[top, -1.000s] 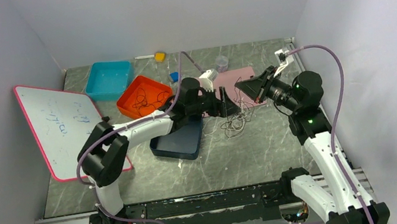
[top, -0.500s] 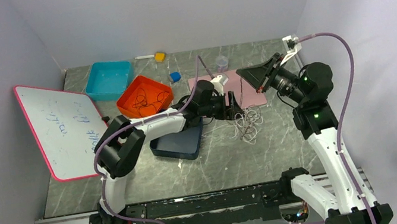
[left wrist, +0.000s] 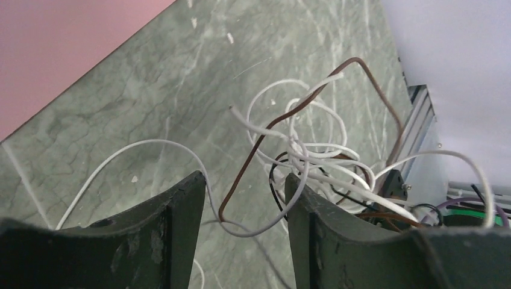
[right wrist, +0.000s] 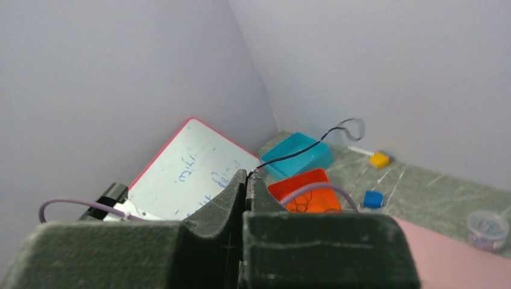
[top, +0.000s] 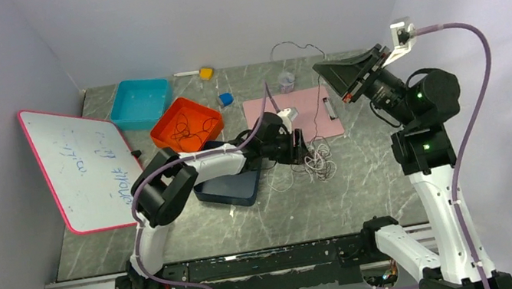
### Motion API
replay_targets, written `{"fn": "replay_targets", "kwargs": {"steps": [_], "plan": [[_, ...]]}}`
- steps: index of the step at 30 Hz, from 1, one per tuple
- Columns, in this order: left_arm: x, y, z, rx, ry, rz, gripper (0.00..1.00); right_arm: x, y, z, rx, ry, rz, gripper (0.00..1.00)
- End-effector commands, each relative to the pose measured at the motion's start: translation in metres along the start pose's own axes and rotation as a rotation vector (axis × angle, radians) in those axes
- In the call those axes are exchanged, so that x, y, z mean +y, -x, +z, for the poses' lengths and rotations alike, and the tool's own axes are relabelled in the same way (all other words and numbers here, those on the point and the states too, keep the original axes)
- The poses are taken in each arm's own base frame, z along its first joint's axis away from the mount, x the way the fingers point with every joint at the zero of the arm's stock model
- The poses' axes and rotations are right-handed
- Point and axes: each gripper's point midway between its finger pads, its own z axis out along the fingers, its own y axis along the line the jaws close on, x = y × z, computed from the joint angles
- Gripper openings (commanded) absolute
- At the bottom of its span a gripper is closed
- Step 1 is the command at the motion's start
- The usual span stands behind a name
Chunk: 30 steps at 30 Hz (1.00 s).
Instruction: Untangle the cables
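Note:
A small tangle of white, brown and black cables (top: 317, 159) lies on the grey table right of the dark tray; it also shows in the left wrist view (left wrist: 313, 150). My left gripper (top: 301, 146) is low at the tangle's left edge, open, with a white loop and a brown wire lying between its fingers (left wrist: 244, 180). My right gripper (top: 319, 69) is raised high over the pink mat, shut on a thin black cable (top: 291, 43). That cable arcs away from the fingertips (right wrist: 247, 173) in the right wrist view (right wrist: 301, 147); an end hangs over the mat.
A pink-framed whiteboard (top: 81, 160) leans at the left. A teal bin (top: 141, 100) and an orange bin (top: 167, 131) holding dark cables lie beyond the left arm, and a dark blue tray (top: 232, 183) lies under it. A pink mat (top: 309, 109), clear cup (top: 287, 80), blue block (top: 226, 99) and yellow block (top: 207, 73) sit behind.
My right gripper has risen, drawing the black cable up out of the tangle. My left gripper has moved down toward the table at the tangle.

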Motion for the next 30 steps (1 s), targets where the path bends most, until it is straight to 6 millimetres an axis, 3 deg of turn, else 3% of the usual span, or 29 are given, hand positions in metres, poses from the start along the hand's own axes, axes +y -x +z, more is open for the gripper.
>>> {"fn": "replay_targets", "kwargs": {"steps": [1, 5, 9, 17, 25, 27, 30], "plan": [[0.017, -0.016, 0.004, 0.028, 0.062, -0.001, 0.57, 0.015, 0.033, 0.0, -0.07, 0.007, -0.072, 0.0], [0.023, -0.02, 0.005, 0.035, 0.078, -0.007, 0.56, 0.021, 0.049, -0.001, -0.101, -0.004, -0.099, 0.0], [0.026, -0.023, 0.006, 0.042, 0.088, -0.007, 0.47, 0.024, 0.074, -0.004, -0.157, -0.055, -0.151, 0.0], [0.032, -0.028, 0.006, 0.045, 0.102, -0.027, 0.2, 0.022, 0.118, -0.013, -0.27, -0.182, -0.21, 0.0], [0.036, -0.029, 0.001, 0.034, 0.124, -0.03, 0.24, 0.019, 0.156, -0.027, -0.391, -0.301, -0.248, 0.0], [0.036, -0.029, 0.0, 0.033, 0.126, -0.03, 0.2, 0.02, 0.163, -0.03, -0.411, -0.315, -0.258, 0.0], [0.039, -0.03, 0.0, 0.035, 0.13, -0.032, 0.08, 0.023, 0.175, -0.034, -0.447, -0.336, -0.275, 0.0]]}}
